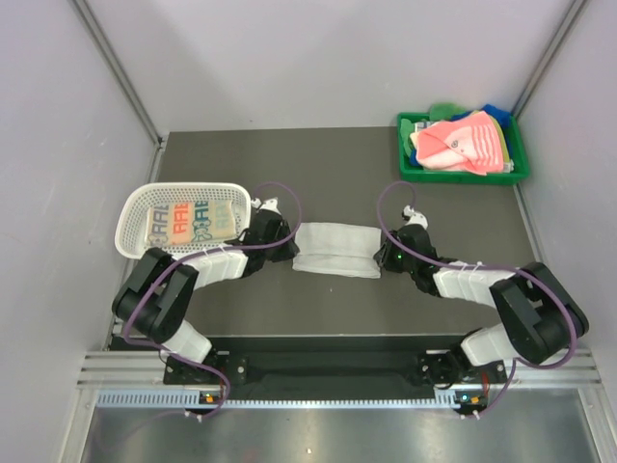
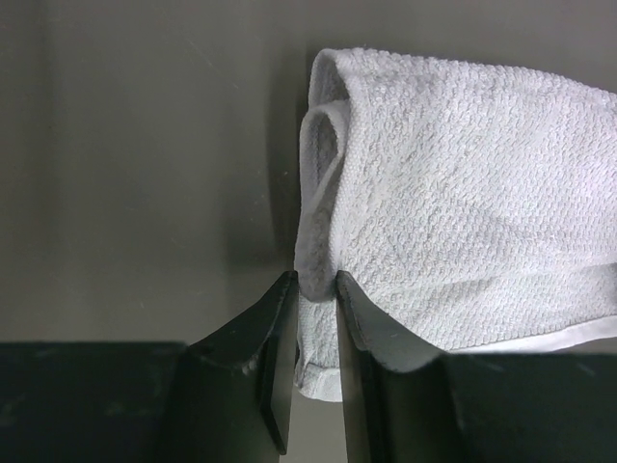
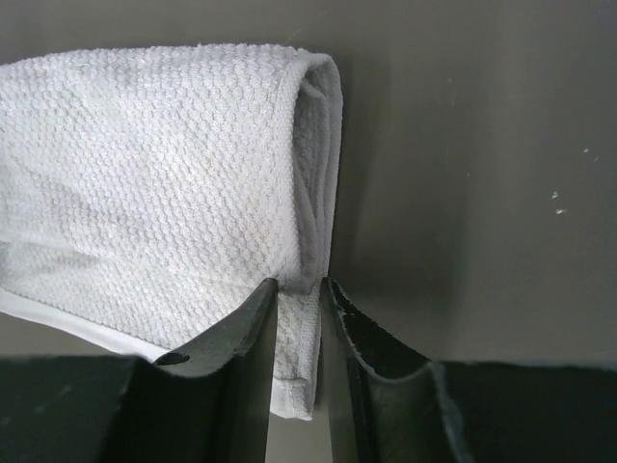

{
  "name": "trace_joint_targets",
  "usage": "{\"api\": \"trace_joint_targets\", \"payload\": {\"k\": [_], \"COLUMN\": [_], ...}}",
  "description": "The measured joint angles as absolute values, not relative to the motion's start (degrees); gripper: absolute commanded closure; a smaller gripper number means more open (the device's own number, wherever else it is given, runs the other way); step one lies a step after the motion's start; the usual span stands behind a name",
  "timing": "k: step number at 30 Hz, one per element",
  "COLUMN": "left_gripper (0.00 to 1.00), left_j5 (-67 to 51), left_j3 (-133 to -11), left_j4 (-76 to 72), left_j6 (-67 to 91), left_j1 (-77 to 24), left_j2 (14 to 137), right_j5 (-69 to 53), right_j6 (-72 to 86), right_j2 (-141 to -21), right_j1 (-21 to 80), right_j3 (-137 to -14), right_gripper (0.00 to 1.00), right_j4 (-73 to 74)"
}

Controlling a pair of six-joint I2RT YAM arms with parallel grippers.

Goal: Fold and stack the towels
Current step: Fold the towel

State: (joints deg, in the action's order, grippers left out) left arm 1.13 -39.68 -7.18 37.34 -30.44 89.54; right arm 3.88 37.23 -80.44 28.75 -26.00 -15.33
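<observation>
A plain white towel (image 1: 335, 250) lies folded into a flat band in the middle of the dark table (image 1: 328, 164). My left gripper (image 1: 292, 249) is at its left end and my right gripper (image 1: 384, 253) at its right end. In the left wrist view the towel (image 2: 463, 193) shows a rolled fold, and the left gripper (image 2: 316, 280) is closing on its folded end. In the right wrist view the right gripper (image 3: 299, 283) is closing on the other end of the towel (image 3: 145, 174). A beige towel with coloured letters (image 1: 193, 224) lies in the basket. A pink towel (image 1: 463, 143) tops the pile in the tray.
The white perforated basket (image 1: 135, 207) stands at the left, just behind my left arm. The green tray (image 1: 415, 164) sits in the far right corner with several cloths heaped in it. Grey walls close in the table on three sides.
</observation>
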Motion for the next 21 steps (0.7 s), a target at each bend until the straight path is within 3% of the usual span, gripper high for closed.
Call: {"api": "trace_joint_targets", "payload": {"k": [12, 20, 21], "left_gripper": [0.94, 1.00, 1.00], "left_j5": [1.17, 1.15, 1.13], "left_j3": [-43.18, -46.00, -46.09], "left_j4": [-4.60, -3.01, -2.81], "left_j6": [36.16, 35.29, 35.20], "left_j1": [-30.48, -30.48, -30.48], "left_j2": [89.65, 90.63, 90.63], "right_j5": [4.78, 5.37, 5.48], "right_j6": [37.32, 35.97, 35.75], "right_j2": [-80.42, -79.24, -79.05], "right_j1": [28.88, 28.88, 28.88], "right_j3": [-27.27, -29.34, -29.43], "right_gripper": [0.96, 0.96, 0.91], "right_j4": [-13.82, -10.72, -10.57]}}
